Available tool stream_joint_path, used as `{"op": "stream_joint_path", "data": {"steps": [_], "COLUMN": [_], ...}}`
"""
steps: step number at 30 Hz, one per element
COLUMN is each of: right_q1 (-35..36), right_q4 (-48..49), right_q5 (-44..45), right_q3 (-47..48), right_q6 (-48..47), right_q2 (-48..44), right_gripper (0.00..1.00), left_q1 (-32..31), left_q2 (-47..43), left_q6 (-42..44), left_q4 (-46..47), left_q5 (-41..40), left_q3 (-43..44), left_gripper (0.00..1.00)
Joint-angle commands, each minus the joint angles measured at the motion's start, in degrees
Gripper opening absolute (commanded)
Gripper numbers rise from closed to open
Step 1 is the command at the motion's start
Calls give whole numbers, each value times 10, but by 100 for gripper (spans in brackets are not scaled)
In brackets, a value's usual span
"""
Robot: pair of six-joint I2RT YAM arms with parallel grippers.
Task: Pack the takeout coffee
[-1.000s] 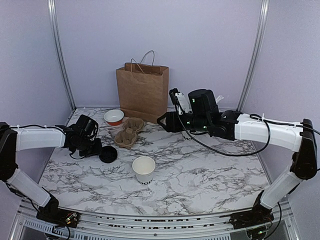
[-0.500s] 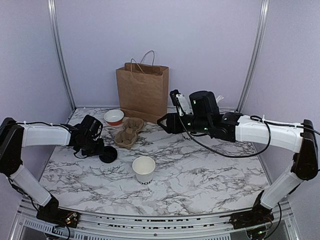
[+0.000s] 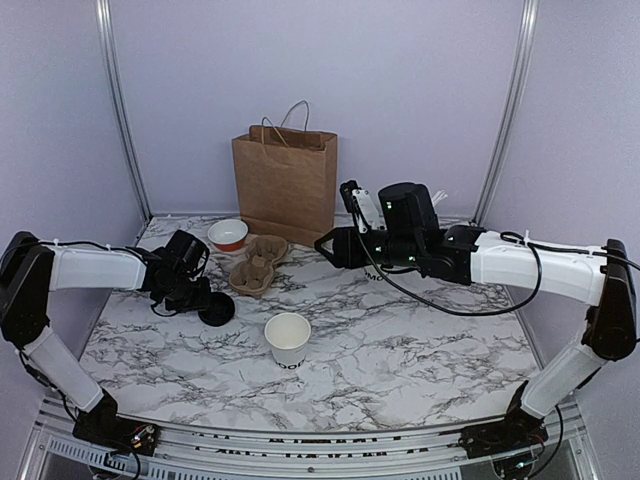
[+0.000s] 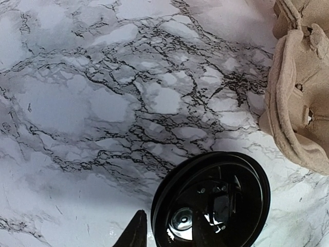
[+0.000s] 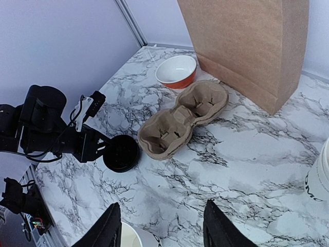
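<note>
The white paper cup [image 3: 288, 338] stands upright and uncovered at the table's middle front; its rim shows at the bottom of the right wrist view [image 5: 131, 237]. Its black lid [image 3: 217, 308] [image 4: 211, 200] [image 5: 121, 153] lies flat to the cup's left. My left gripper [image 3: 199, 297] [image 4: 167, 231] sits low at the lid's left rim. One fingertip [image 4: 134, 231] stands just outside the rim with a thin gap; the other is lost against the black lid. My right gripper [image 3: 330, 243] [image 5: 164, 226] hovers open and empty above the table near the bag.
A brown paper bag [image 3: 286, 185] stands at the back. In front of it lie a brown pulp cup carrier [image 3: 258, 265] [image 4: 300, 103] and a red-and-white bowl [image 3: 228, 234]. Another white cup [image 5: 321, 175] stands under the right arm.
My left gripper has slid a little right, up to the lid, and its jaws have narrowed. The right arm has hardly moved.
</note>
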Motion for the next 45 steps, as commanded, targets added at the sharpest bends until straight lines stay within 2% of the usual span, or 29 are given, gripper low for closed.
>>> {"op": "stream_joint_path", "data": {"steps": [1,10,13,18,32,45], "right_q1": [-1,-1,-1,-1,-1,-1], "right_q4": [14,12,12,11,13,3], "right_q5": [-1,1,1,0,-6,-31], "right_q3": [-1,0,-1,0,2,30], "right_q6": [9,8,8,10,14,7], "right_q2": [-17,-16,-17,-17,-12,16], "right_gripper": [52,53,53,53,53,53], "left_q1": [-2,-3,-3,-3,-3,-3], "left_q2": [13,19,19,16,10,-25], "left_q6": [9,10,10,12,17,18], "left_q4": [-10,-9,-10,-9,-9,-16], "left_q5": [-4,-3,-3,-5,-4,2], "left_q3": [17,20,19,17,14,20], "left_gripper": [29,25,19,16,0,0]}}
